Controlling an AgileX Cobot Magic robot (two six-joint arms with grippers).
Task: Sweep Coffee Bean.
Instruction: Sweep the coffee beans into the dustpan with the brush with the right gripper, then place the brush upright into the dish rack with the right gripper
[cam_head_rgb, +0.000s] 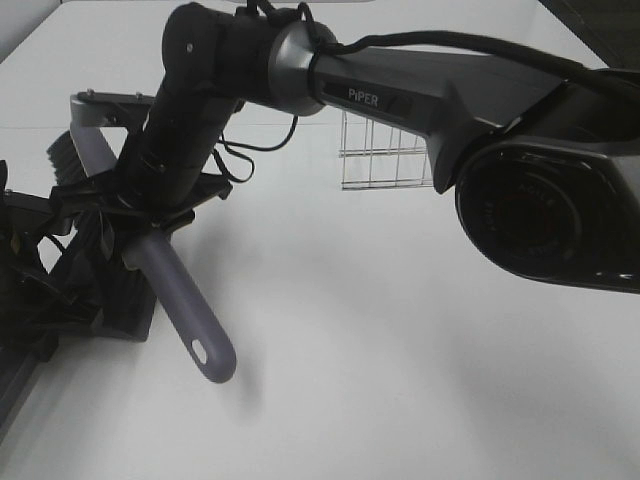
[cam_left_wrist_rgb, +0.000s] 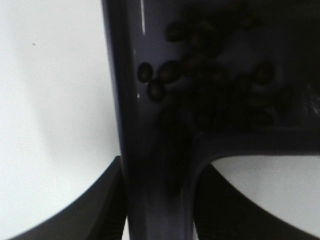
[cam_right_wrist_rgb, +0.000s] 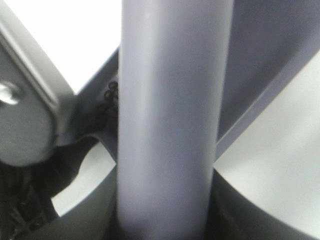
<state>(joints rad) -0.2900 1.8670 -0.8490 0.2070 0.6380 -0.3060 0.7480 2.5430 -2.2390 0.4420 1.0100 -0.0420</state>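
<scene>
Several coffee beans (cam_left_wrist_rgb: 215, 85) lie in a dark grey dustpan (cam_left_wrist_rgb: 125, 75). My left gripper (cam_left_wrist_rgb: 160, 212) is shut on the dustpan's handle, with a dark finger on each side. In the high view the dustpan (cam_head_rgb: 110, 300) sits at the far left by the left gripper (cam_head_rgb: 30, 250). My right gripper (cam_head_rgb: 150, 215) reaches across and is shut on a brush with a grey-lilac handle (cam_head_rgb: 180, 290) and black bristles (cam_head_rgb: 68, 160). In the right wrist view the handle (cam_right_wrist_rgb: 170, 125) fills the middle, and a few beans (cam_right_wrist_rgb: 111, 95) show beside it in the dustpan (cam_right_wrist_rgb: 270, 50).
A small wire basket (cam_head_rgb: 385, 155) stands on the white table (cam_head_rgb: 400, 340) behind the right arm. The right arm's black body (cam_head_rgb: 540, 200) blocks the upper right of the high view.
</scene>
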